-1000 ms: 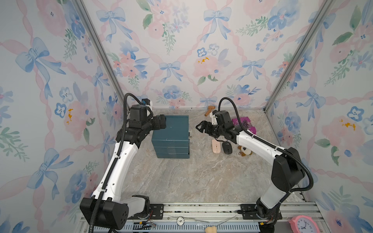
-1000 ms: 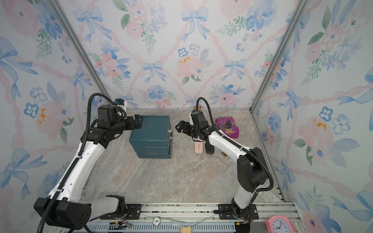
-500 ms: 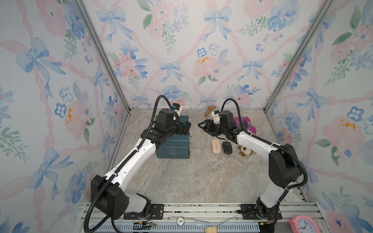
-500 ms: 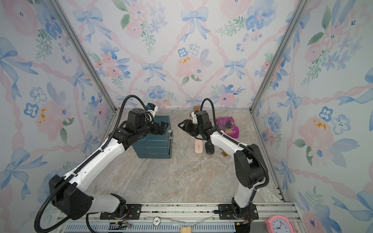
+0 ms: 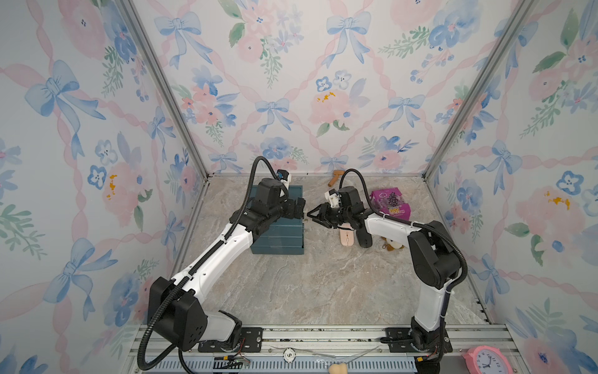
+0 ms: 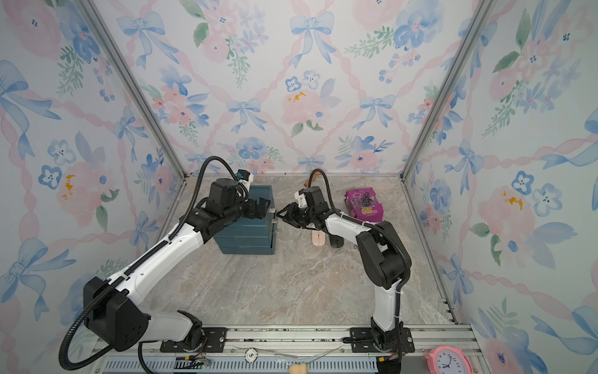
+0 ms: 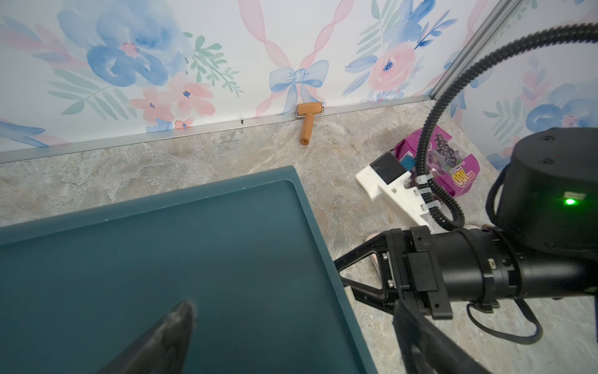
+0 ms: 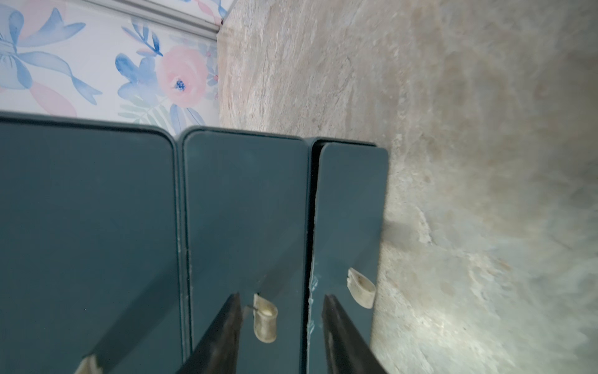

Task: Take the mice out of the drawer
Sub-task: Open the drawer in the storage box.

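The dark teal drawer unit [image 5: 278, 234] stands at the back left with three drawer fronts, all pushed in or nearly so; anything inside is hidden. My right gripper [image 8: 281, 296] is at the front, jaws apart on either side of the middle drawer's pale loop handle [image 8: 265, 319], one finger almost touching it. In both top views it [image 5: 309, 216] [image 6: 278, 216] points at the front. My left gripper [image 7: 293, 307] is open over the unit's top [image 7: 161, 259], by its front edge. A pink mouse [image 5: 345, 238] and a black mouse [image 5: 364, 239] lie on the table under the right arm.
A purple packet [image 5: 390, 202] lies at the back right and a wooden roller [image 5: 335, 178] against the back wall. A brown-and-white plush keychain [image 5: 393, 246] sits beside the right arm. Another loop handle [image 8: 360, 288] is on the lowest drawer. A pink clock [image 5: 485, 359] rests on the front rail.
The left arm swung from the unit's left side across its top to the front edge. The right gripper moved in to the drawer front and its jaws narrowed around the middle handle.
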`<state>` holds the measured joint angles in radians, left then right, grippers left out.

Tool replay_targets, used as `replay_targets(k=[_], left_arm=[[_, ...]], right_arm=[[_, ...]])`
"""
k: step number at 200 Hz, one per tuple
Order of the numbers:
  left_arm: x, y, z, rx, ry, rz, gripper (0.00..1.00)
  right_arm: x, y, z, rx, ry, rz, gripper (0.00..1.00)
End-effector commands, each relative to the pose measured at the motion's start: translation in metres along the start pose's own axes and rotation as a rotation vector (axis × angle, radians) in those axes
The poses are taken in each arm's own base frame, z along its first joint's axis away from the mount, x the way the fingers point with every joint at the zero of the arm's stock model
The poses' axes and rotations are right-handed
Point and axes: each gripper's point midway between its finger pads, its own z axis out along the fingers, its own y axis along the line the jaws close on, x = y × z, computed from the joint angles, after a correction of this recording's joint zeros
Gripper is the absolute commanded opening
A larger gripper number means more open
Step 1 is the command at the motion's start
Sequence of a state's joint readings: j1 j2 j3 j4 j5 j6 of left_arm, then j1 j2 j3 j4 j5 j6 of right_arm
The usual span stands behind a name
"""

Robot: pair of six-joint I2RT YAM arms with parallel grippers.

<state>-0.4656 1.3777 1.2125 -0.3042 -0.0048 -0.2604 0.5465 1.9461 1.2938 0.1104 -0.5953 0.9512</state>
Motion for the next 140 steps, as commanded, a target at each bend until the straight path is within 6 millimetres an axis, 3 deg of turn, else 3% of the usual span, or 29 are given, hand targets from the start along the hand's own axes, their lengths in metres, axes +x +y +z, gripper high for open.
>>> replay_targets(k=[1,140], left_arm=[[0.0031,0.0008,0.0034,-0.011,-0.001,-0.016,0.98],[0.0090,0.0061,0.0057,-0.036,0.010,-0.033,0.98]], right_arm=[[0.0053,0.0176,0.0082,-0.063,0.042,-0.029,0.42],[0.0046,0.0172,0.0123,-0.079,0.033,-0.023,0.13]])
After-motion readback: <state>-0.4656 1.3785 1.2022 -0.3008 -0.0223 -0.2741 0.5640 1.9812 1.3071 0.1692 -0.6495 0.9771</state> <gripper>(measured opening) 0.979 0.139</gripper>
